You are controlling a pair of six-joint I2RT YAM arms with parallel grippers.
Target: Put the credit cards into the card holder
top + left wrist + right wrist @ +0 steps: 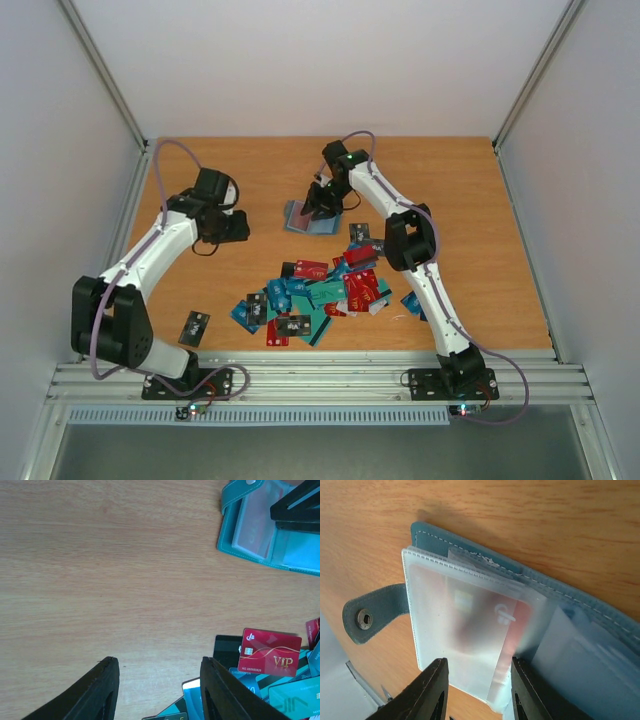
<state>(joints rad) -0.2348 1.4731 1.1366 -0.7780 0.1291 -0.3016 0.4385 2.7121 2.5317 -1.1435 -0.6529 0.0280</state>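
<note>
I counted one card holder (298,217), at 12 o'clock from the heap, with one red card (470,615) showing inside its clear sleeve (425,605). The credit cards (315,295) in the heap overlapped too much for an exact tally; I made out well over a dozen. One dark card lay alone at 8 o'clock from the heap. I had two arms, the left arm (150,250) and the right arm (420,270), each with two fingers (100,690).

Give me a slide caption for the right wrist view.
Right gripper, jaws apart, above the open card holder; a red card sits inside its frosted plastic sleeve.
</note>
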